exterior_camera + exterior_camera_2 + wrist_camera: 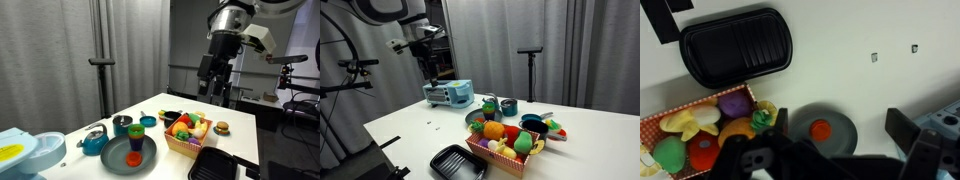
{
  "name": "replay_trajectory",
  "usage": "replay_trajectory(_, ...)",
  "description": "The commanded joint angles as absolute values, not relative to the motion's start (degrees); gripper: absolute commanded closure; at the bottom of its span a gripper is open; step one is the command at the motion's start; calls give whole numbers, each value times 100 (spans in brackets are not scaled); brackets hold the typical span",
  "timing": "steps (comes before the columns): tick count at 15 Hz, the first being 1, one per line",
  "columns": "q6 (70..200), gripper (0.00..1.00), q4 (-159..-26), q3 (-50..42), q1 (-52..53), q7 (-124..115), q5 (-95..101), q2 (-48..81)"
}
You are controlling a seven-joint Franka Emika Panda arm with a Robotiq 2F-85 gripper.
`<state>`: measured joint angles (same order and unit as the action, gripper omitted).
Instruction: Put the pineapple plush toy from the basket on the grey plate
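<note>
Overhead, in the wrist view, we look down on the basket (690, 108) at lower left, with the pineapple plush toy (737, 131) lying at the end nearest the grey plate (845, 125), its green tuft (762, 118) turned toward the plate's rim. Purple, yellow, red and green plush fruits crowd against the toy, a small red object (820, 130) sits at the plate's centre, and the black tray (735, 45) lies beyond the basket. The gripper (825, 155) enters from the bottom edge; its dark fingers (910, 135) stand wide apart with nothing between them, so we read it as spread and empty. In an exterior view, the gripper (215, 82) hangs high over the far part of the table (240, 130), well apart from the basket (185, 145), which lies near the plate (118, 155). In an exterior view, the gripper (430, 72) is again aloft, and the toy (494, 130) shows as an orange oval at the basket (500, 160) end closer to the plate (472, 118). We judge the toy light, soft and compressible, not fragile, and unlikely to slip between the pads. The oval body offers the better hold, taken from above across its short axis; the floppy tuft would let the toy swing, and close-packed neighbours may snag on the descending fingers.
</note>
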<state>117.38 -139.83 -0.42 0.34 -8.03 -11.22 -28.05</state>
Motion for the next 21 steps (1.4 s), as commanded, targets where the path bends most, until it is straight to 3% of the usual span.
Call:
replay_trajectory(1,11719,0,-13969,-13,-1,-796,-1138,-2800)
replay_trajectory(8,11998,0,-13456,-4,-190,-1015,-845,-2206)
replay_trajectory(21,12965,0,-11585,-456,-609,-2513,-126,845)
